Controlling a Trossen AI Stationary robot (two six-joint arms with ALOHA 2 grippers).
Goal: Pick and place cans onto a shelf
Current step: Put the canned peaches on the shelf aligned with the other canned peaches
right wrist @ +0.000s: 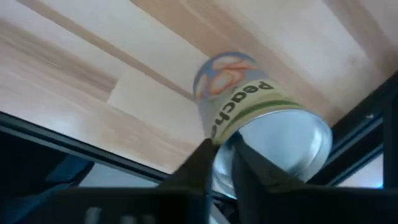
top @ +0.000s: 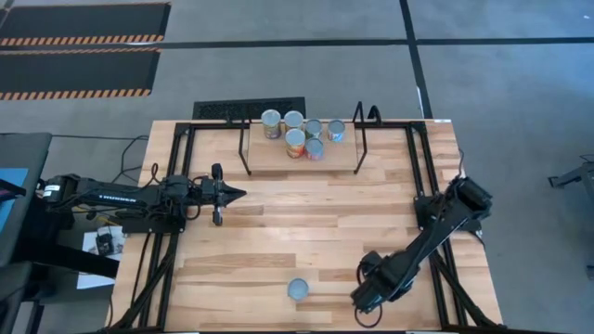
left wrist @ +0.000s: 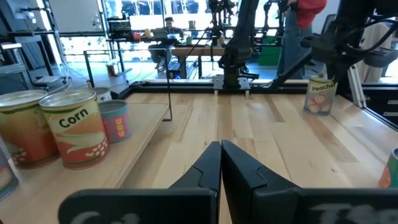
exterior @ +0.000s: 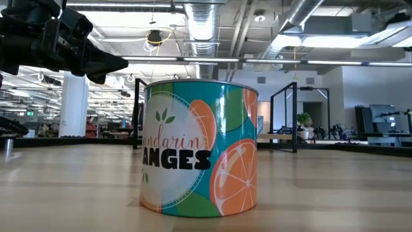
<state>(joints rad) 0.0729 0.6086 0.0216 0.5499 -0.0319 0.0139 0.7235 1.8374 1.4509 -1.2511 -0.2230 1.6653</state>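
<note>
The shelf (top: 278, 156), a light board with black wire ends, stands at the table's far middle and carries several cans (top: 297, 132), among them a Corn can (left wrist: 71, 127). A mandarin-oranges can (top: 298, 289) stands upright near the front edge and fills the low view (exterior: 199, 148). A Peaches can (left wrist: 319, 95) stands at the near right under my right gripper (top: 367, 301), whose arm hides it from above. My right gripper (right wrist: 221, 144) points down at its top. My left gripper (top: 239, 193) waits shut at the left, pointing level (left wrist: 220, 146). My right gripper has the Peaches can's top rim (right wrist: 227, 135) in the narrow gap between its two fingers, at the edge nearest the wrist. The fingers come from above, pointing steeply down. In the left wrist view the can's bottom is on the table, and the can stands about upright.
Black frame rails (top: 422, 167) run along the table's left and right sides, and the right arm's base (top: 455, 204) sits on the right one. A black grille (top: 246, 109) lies behind the shelf. A person (left wrist: 166, 28) sits in the room beyond. Bare planks lie between shelf and front edge.
</note>
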